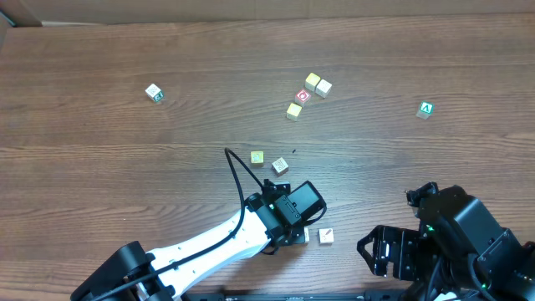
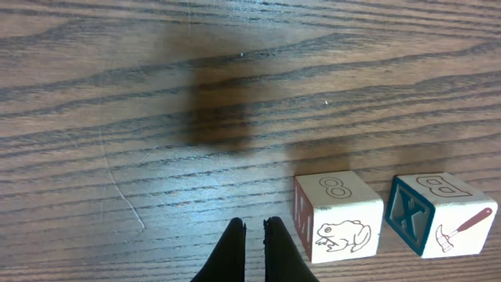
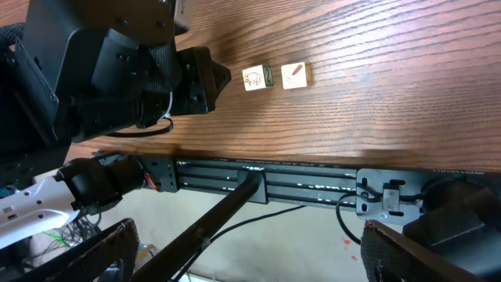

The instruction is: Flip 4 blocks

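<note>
Overhead: surface [image 1: 109, 184] is dark brown wood grain, matte, streaks running L–R. All blocks are small cubes of pale wood w/ printed faces. Task blocks sit in two pairs, centre-front. Yellow-face block [image 1: 257, 157] and cream block [image 1: 280, 165] are just beside each other, not touching. Frog block [image 1: 305, 235] and hammer block [image 1: 326, 237] are nearer the front edge. Frog block is partly hidden under the black head of the left arm [image 1: 209, 247], a white link w/ a black cable looping off it.

Left wrist: left jaws closed on nothing. Black fingertips [image 2: 233, 239] have only a hairline slit between them, over bare surface just left of frog block. Frog block has an outline frog on white, "8" on the next face, a red-brown side and rounded corners. Hammer block has a red-handled hammer, a "B" and a teal "X" side. Narrow gap between the two. Thin pale scratch [image 2: 117, 192] in the grain left of the tips.

Right wrist: right jaws wide open and empty, dark fingers [image 3: 94, 251] at the lower corners, off the front edge. A black rail [image 3: 266, 176] w/ cables runs under that edge.

Others, well apart from the task blocks: green "A" cube [image 1: 426, 109] far right, red-circle cube [image 1: 303, 96] among yellowish cubes [image 1: 312, 80], white cube [image 1: 154, 93] far left.
</note>
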You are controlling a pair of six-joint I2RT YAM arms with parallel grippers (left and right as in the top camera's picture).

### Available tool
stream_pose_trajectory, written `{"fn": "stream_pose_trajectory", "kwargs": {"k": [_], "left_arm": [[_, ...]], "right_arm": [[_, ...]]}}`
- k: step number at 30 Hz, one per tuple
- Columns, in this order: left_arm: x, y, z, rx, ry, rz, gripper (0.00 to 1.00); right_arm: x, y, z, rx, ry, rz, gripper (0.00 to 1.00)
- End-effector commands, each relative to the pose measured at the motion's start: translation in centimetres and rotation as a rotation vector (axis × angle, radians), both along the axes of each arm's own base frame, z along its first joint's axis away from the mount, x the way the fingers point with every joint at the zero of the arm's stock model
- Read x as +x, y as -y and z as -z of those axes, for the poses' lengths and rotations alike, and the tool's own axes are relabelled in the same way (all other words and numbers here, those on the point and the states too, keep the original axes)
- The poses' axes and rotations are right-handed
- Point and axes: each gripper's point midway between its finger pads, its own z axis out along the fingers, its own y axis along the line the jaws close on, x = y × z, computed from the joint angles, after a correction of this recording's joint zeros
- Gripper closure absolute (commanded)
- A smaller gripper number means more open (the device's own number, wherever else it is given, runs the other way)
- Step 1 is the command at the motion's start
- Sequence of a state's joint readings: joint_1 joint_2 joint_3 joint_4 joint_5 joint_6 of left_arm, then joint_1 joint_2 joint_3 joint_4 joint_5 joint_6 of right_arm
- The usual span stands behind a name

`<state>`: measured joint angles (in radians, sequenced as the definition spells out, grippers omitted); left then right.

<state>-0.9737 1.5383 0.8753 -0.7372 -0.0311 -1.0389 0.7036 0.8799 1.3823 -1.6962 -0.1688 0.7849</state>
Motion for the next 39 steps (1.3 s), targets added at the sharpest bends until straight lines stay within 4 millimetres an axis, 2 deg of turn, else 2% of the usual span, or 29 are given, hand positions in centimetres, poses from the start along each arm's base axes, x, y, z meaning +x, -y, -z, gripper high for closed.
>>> {"fn": "stream_pose_trajectory", "kwargs": {"k": [1, 12, 22, 39], "left_arm": [[0.2, -0.4, 0.6, 0.033, 0.010, 0.023, 0.96], [0.0, 0.8, 1.9, 0.007, -0.024, 0.038, 0.96], [-0.7, 2.0, 1.8, -0.056, -0.069, 0.050, 0.96], [-1.5, 2.6, 1.7, -0.091, -0.117, 0.058, 0.96]], "right_arm": [[0.0, -0.1, -0.8, 0.020, 0.027, -0.010, 0.09], [-0.1, -0.2, -0.8, 0.024, 0.023, -0.013, 0.09], [-0.1, -0.2, -0.8, 0.024, 0.023, -0.013, 0.09], [-0.1, -0.2, -0.8, 0.025, 0.023, -0.013, 0.09]]}}
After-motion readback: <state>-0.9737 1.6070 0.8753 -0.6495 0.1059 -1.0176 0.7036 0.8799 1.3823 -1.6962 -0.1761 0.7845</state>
